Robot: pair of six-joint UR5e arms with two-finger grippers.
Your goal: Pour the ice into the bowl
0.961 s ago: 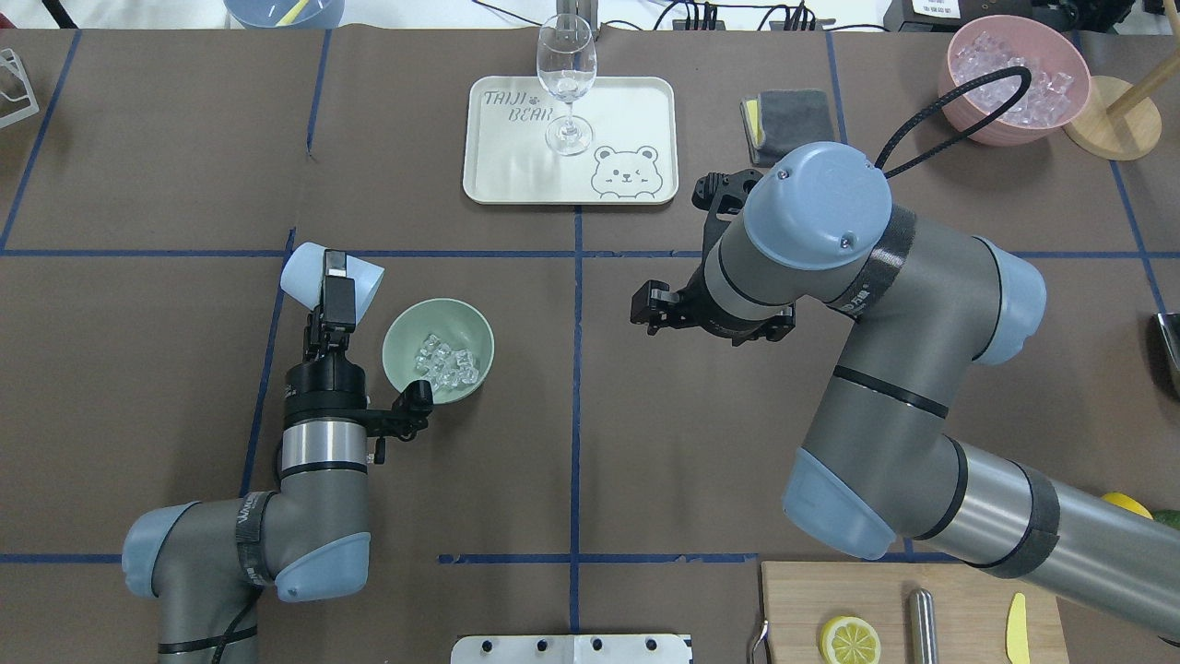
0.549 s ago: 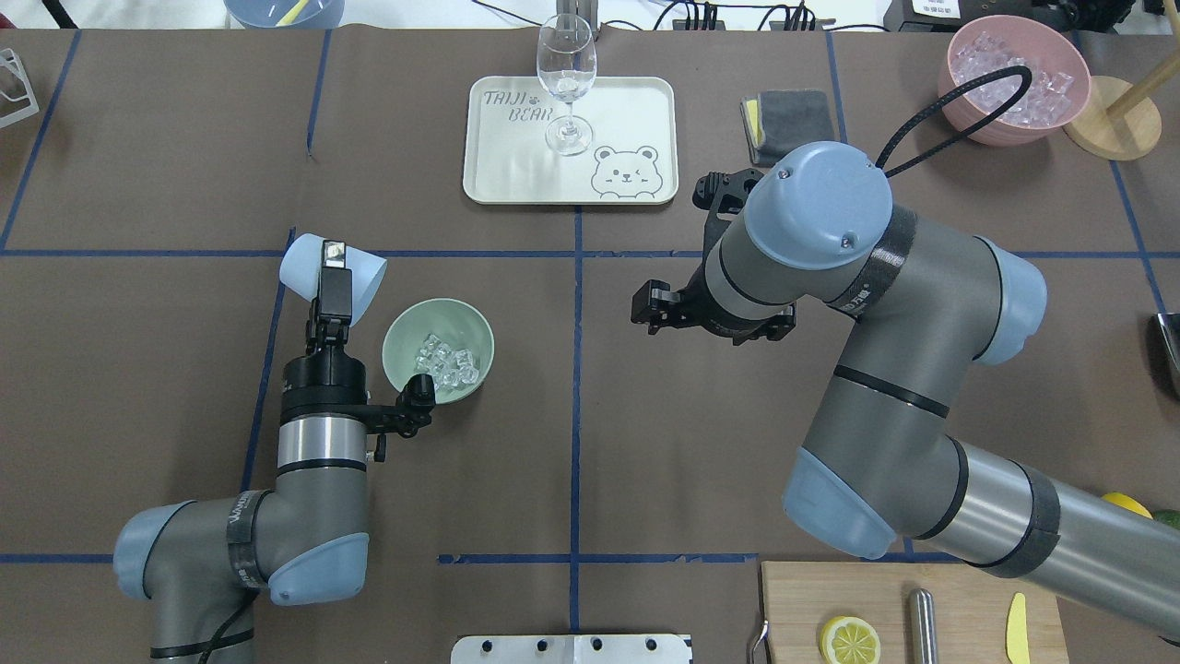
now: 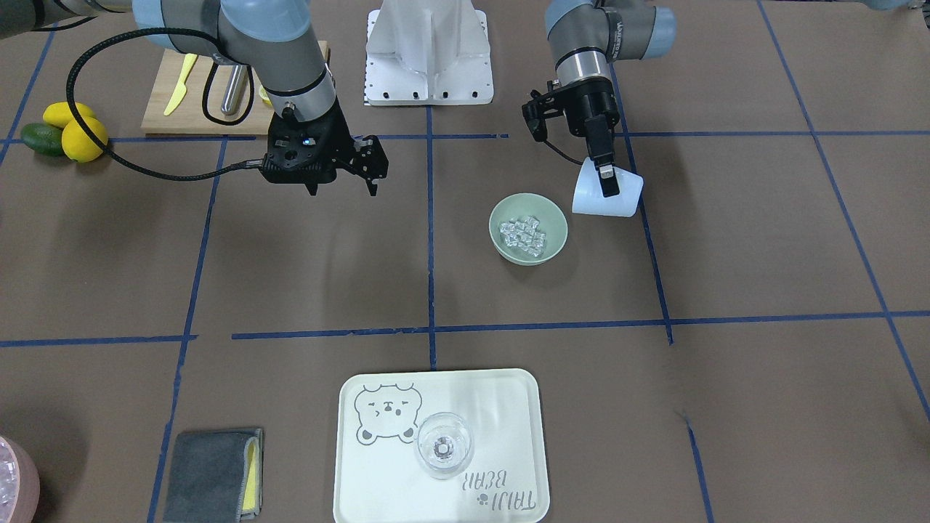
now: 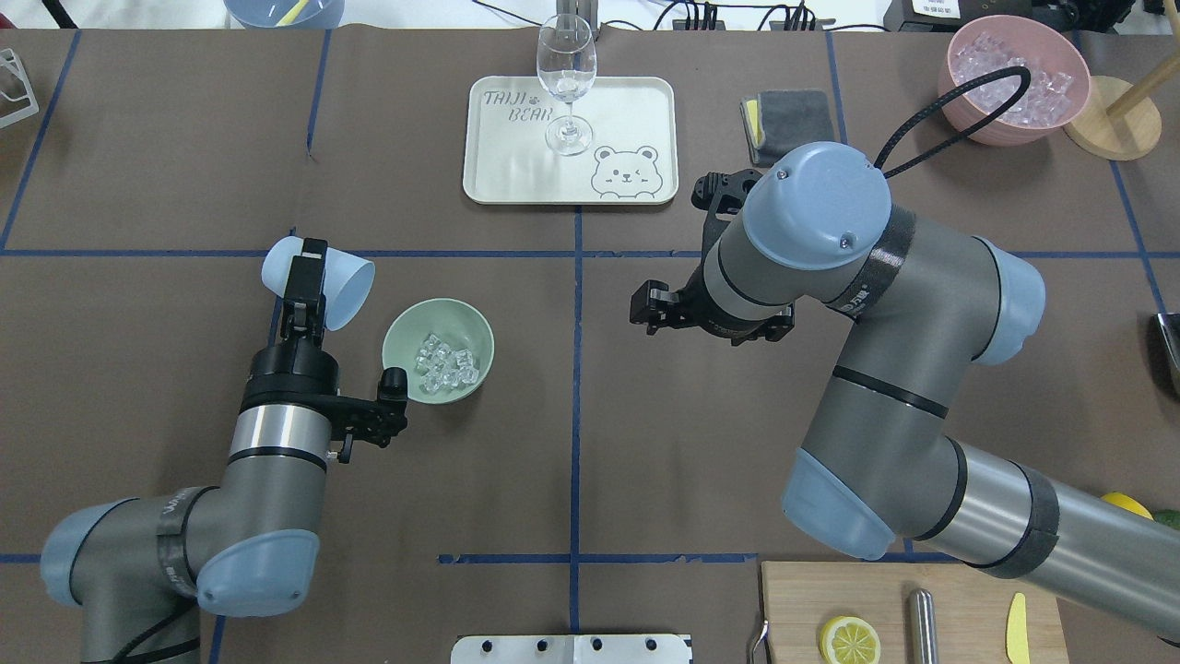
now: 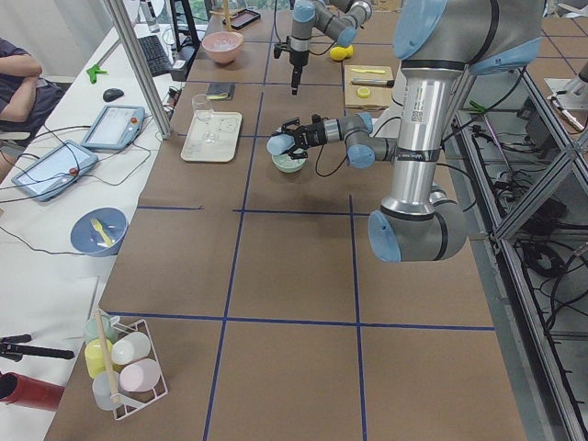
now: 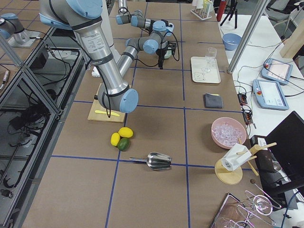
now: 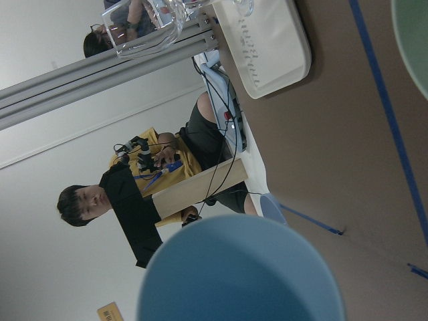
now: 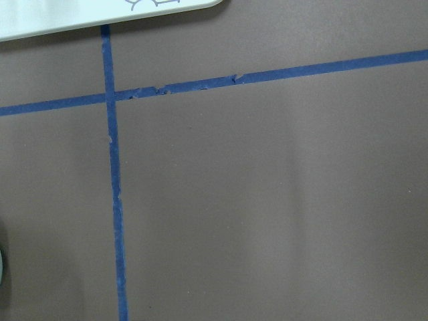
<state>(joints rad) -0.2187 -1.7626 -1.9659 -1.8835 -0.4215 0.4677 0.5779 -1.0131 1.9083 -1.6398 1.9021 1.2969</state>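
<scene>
The pale green bowl (image 4: 396, 364) stands left of the table's middle, with the clear ice cubes (image 4: 445, 362) lying inside it. My left gripper (image 4: 304, 277) is shut on a light blue cup (image 4: 336, 288). It holds the cup tipped on its side just left of the bowl, apart from it, with the mouth toward the bowl. From the front, the cup (image 3: 617, 205) hangs beside the bowl (image 3: 501, 240) and the ice (image 3: 525, 234). The left wrist view shows the cup (image 7: 241, 274) and the bowl's edge (image 7: 414, 40). My right gripper (image 3: 312, 181) hovers over bare table. Its fingers are wide open.
A white bear tray (image 4: 627, 111) with a wine glass (image 4: 566, 74) is at the back centre. A grey cloth (image 4: 797, 120) and a pink bowl of ice (image 4: 963, 101) are at the back right. A cutting board (image 4: 793, 609) with a lemon slice is at the front right.
My left arm has risen a little and turned, keeping the tipped cup beside the bowl. The ice stays in the bowl. The right arm has not moved.
</scene>
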